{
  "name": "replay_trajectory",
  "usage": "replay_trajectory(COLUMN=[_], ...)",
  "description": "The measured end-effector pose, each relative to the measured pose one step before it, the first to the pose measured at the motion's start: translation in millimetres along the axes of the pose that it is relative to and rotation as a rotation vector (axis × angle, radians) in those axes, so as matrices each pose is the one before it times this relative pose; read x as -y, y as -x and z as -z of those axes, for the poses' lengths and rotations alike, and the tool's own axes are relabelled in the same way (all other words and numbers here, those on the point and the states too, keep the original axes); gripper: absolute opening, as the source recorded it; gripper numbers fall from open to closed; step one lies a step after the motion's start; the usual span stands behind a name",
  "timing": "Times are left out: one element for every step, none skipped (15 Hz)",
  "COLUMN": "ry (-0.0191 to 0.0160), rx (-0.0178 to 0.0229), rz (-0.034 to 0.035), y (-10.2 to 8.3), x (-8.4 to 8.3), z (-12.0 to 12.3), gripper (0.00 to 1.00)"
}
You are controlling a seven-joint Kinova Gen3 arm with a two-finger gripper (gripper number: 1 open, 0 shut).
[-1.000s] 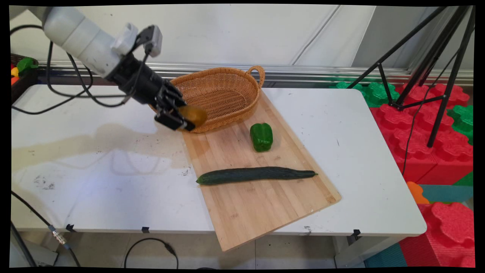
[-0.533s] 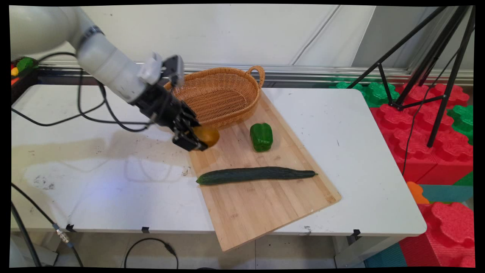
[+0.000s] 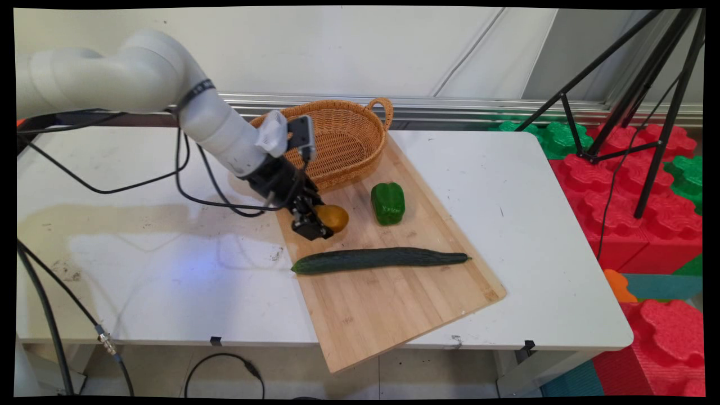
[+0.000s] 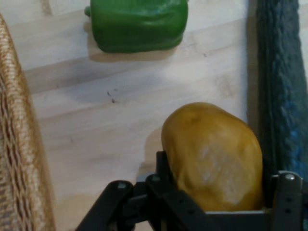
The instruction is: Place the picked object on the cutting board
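Note:
My black gripper (image 3: 322, 224) is shut on a yellow-brown potato (image 3: 333, 217), low over the wooden cutting board (image 3: 388, 292). In the hand view the potato (image 4: 214, 156) fills the space between the fingers (image 4: 166, 175), close above the board (image 4: 120, 120). A green bell pepper (image 3: 387, 203) lies on the board just right of the potato, and shows at the top of the hand view (image 4: 137, 24). A long dark cucumber (image 3: 379, 260) lies across the board below the gripper; it runs down the hand view's right side (image 4: 284, 91).
A wicker basket (image 3: 332, 140) with a handle stands at the board's far end, behind the gripper; its rim (image 4: 19, 144) shows at the hand view's left. A black tripod (image 3: 647, 112) and red and green foam blocks (image 3: 635, 214) stand right of the table. Black cables (image 3: 112, 185) hang from the arm.
The arm has carried the potato from the basket's near rim down and to the right, out over the cutting board toward the pepper and cucumber, staying shut on it.

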Motion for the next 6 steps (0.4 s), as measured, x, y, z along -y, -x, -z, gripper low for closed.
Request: replay_trajectory(ry=[-0.00249,-0.00272,-0.00274,-0.00198,-0.00163,-0.00235], rx=[0.0013,-0.00017,-0.00183,-0.00357,-0.00434,-0.00589], rz=[-0.00091,-0.00064,-0.00023,0.00165,0.00271,0.00266], y=[-2.85,-2.71,-2.3,-2.55,-2.58,-2.49], x=[1.35,1.19,0.9,0.84,0.77,0.76], z=[-7.82,-6.75,-4.78,-4.45,-3.71,-1.84], gripper=[0.0,0.0,0.0,1.0,1.0,1.0])
